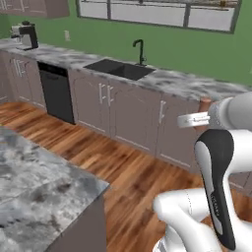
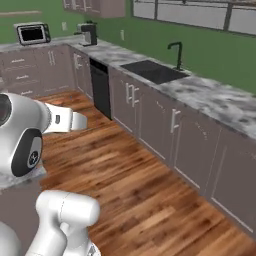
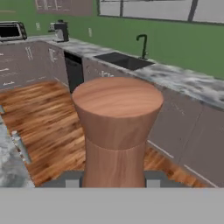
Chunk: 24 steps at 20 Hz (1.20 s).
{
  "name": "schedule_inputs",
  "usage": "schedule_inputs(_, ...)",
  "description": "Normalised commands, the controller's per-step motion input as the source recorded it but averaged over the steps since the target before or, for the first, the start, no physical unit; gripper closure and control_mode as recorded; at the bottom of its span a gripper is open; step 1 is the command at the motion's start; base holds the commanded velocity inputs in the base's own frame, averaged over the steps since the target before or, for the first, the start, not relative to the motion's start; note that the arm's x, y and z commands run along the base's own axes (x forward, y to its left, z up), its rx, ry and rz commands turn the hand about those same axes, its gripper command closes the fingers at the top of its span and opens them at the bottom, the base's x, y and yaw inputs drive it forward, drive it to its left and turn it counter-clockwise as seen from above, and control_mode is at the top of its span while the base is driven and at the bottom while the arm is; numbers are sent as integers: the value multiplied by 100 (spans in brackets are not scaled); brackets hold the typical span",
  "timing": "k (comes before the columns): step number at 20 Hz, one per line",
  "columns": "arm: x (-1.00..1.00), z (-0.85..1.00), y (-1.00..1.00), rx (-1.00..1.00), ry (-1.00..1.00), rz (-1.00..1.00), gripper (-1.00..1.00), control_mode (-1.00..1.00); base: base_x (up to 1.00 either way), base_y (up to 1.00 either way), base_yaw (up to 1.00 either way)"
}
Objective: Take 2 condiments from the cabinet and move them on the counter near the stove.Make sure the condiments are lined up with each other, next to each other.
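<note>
Arm raised, forearm level above the wood floor (image 2: 130, 195), hand facing the sink counter (image 1: 187, 83). Gripper (image 3: 113, 183) pinches a reddish-brown condiment mill (image 3: 116, 127), upright between its fingertips (image 3: 72, 180). No legible writing.

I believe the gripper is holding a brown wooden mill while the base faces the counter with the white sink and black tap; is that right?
Nearly. The sink is black, not white, as the right base view shows. The rest holds: the gripper is shut on the brown wooden mill, and the counter carries the black tap.
</note>
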Motion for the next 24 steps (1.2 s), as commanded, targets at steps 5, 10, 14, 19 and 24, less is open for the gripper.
schedule_inputs(5,0,0,0,0,0,0,100,100,0,-33,80)
schedule_inputs(10,0,0,0,0,0,0,100,100,0,-40,69)
schedule_inputs(14,0,0,0,0,0,0,100,100,1,-72,35)
schedule_inputs(19,0,0,0,0,0,0,100,100,20,-85,22)
schedule_inputs(24,0,0,0,0,0,0,100,100,42,-80,26)
